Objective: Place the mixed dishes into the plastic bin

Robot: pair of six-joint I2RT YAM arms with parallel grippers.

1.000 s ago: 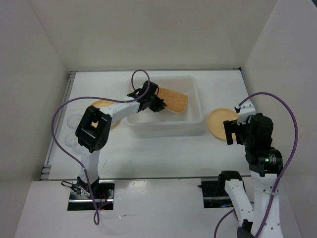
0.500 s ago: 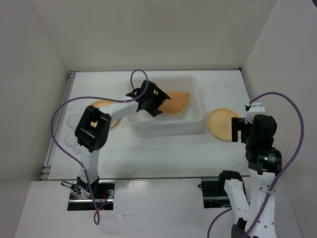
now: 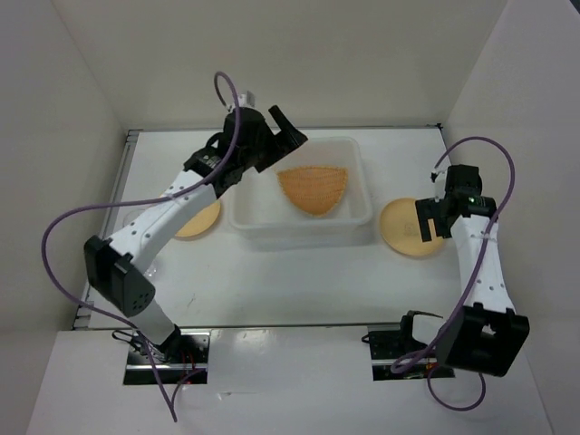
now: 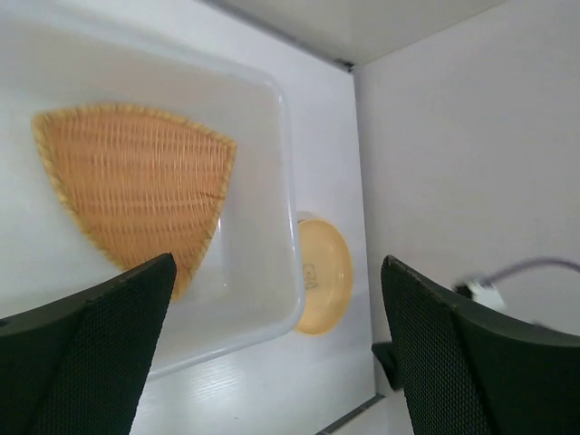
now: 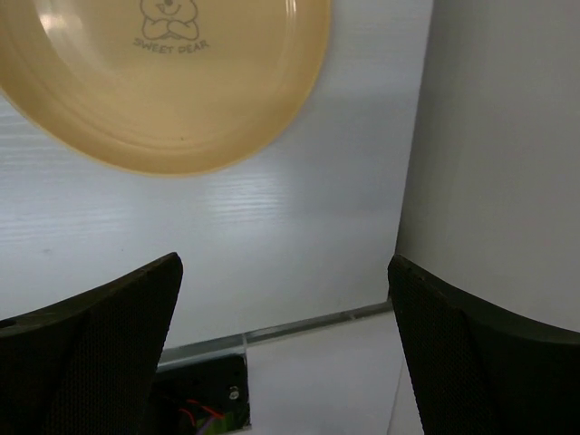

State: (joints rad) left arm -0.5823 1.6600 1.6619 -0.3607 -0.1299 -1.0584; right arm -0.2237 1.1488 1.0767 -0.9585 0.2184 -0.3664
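A: Count?
B: One woven tan triangular basket dish (image 3: pixel 314 188), flat inside the translucent plastic bin (image 3: pixel 299 232). Two smooth round orange plates (image 3: pixel 405 228) on the table (image 3: pixel 299 281), flanking it.
A: Tools?
B: The left gripper (image 4: pixel 281 353) and right gripper (image 5: pixel 281 344) are both spread wide and empty.

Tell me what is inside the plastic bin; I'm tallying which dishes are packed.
Only the tan woven dish lies inside the bin, flat on its floor. No plate or cup shows; the left arm hides the far-left corner from above.

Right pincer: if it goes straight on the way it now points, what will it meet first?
Probably the bare table, just short of the orange plate, near the side wall. Depth is unclear; the right pincer might touch the plate's rim.
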